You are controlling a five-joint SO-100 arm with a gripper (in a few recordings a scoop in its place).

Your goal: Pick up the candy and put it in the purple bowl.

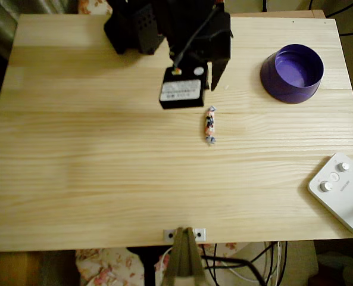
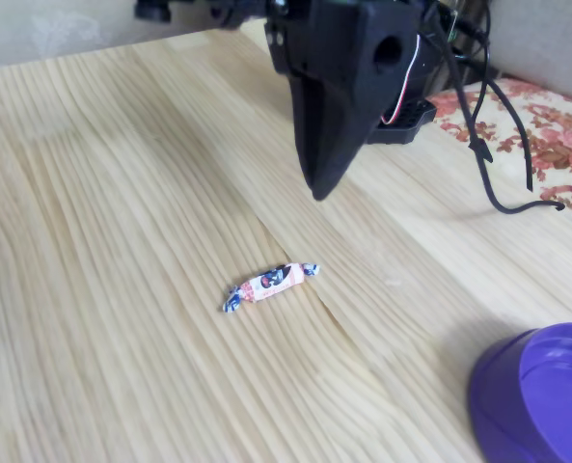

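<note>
A pale pine table [image 1: 105, 179] spans nearly the whole overhead view. The black arm [image 1: 164, 27] sits at upper centre, its gripper [image 1: 215, 77] pointing down above the boards, holding nothing; its fingers are closed. In the fixed view the gripper [image 2: 319, 183] hangs as a dark wedge just above the table. The purple bowl [image 1: 291, 72] rests at upper right, well apart from the arm. A white control box [image 1: 343, 190] lies at the lower right edge. The candy [image 1: 210, 125] lies flat near the frame's centre, just below the gripper tip, untouched; the fixed view shows the candy [image 2: 269, 285] lying at a slant.
</note>
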